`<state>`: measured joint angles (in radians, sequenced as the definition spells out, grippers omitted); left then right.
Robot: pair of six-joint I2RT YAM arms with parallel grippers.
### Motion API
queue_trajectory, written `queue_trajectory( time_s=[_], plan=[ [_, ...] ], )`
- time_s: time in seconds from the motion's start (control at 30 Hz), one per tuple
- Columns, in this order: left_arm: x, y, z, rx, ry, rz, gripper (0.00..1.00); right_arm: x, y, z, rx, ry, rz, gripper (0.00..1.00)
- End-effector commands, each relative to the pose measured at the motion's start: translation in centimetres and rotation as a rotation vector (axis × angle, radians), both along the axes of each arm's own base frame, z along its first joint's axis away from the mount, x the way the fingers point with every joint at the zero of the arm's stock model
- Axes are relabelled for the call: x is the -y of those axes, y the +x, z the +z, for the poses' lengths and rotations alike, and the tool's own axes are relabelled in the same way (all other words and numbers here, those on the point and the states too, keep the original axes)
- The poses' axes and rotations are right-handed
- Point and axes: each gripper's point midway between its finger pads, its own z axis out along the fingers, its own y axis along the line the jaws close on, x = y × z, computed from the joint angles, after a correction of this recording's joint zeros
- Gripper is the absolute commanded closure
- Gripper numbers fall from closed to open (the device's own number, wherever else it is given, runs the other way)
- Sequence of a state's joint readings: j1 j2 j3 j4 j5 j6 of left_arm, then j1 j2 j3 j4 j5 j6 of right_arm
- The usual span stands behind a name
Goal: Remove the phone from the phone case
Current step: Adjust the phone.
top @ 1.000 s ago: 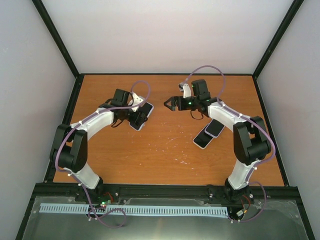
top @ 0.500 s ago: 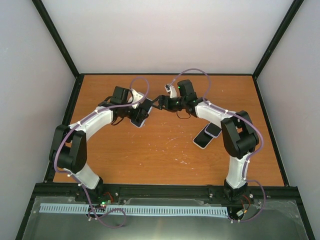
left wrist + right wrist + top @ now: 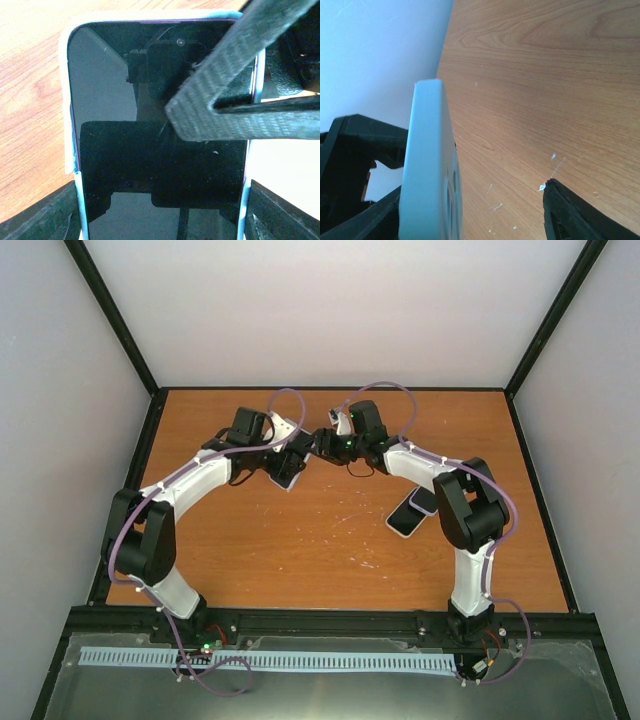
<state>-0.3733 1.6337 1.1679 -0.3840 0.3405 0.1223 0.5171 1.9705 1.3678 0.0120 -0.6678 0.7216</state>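
My left gripper (image 3: 283, 466) is shut on the phone case (image 3: 67, 105), a pale blue shell, and holds it above the table's back middle. The phone (image 3: 150, 130) sits in the case with its dark screen toward the left wrist camera. My right gripper (image 3: 313, 445) has come in from the right, and one of its black fingers (image 3: 225, 80) crosses the screen's upper right. In the right wrist view the case (image 3: 427, 165) stands edge-on between the jaws. They are open: one finger lies beside the case, the other finger (image 3: 575, 215) is well apart from it.
Two more phones lie on the wooden table (image 3: 300, 550) at the right, one white-rimmed (image 3: 403, 521) and one lilac-rimmed (image 3: 427, 499) overlapping it. Black frame posts and white walls enclose the table.
My right arm has swung left from the table's middle right to the held phone, and its jaws have narrowed. The left gripper has shifted the phone slightly right, toward it.
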Motion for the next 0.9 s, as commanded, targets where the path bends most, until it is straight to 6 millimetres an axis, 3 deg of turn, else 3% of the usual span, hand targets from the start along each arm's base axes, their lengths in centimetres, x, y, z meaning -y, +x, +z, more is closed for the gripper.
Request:
queue_trajectory(
  time_s=[0.0, 0.13, 0.53, 0.63, 0.77, 0.87],
  plan=[
    [2.4, 0.8, 3.5, 0.089, -0.06, -0.038, 0.34, -1.0, 0.8, 0.7, 0.001, 0.037, -0.011, 0.4],
    [2.8, 0.5, 3.2, 0.074, -0.07, -0.039, 0.35, -1.0, 0.6, 0.6, -0.007, 0.046, -0.007, 0.56],
    [2.8, 0.5, 2.9, 0.068, -0.072, -0.035, 0.31, -0.7, 0.5, 1.7, 0.012, 0.054, -0.023, 0.9],
    [2.8, 0.1, 2.7, 0.058, -0.078, -0.042, 0.24, -0.6, 0.5, 2.1, 0.023, 0.056, -0.02, 0.97],
    [2.7, -0.7, 2.7, 0.048, -0.086, -0.051, 0.03, -0.4, 0.5, 2.8, 0.048, 0.06, -0.011, 0.97],
    [2.5, -1.6, 2.9, 0.052, -0.096, -0.065, 0.0, -0.1, 0.3, 3.4, 0.072, 0.064, 0.005, 0.97]
  ],
)
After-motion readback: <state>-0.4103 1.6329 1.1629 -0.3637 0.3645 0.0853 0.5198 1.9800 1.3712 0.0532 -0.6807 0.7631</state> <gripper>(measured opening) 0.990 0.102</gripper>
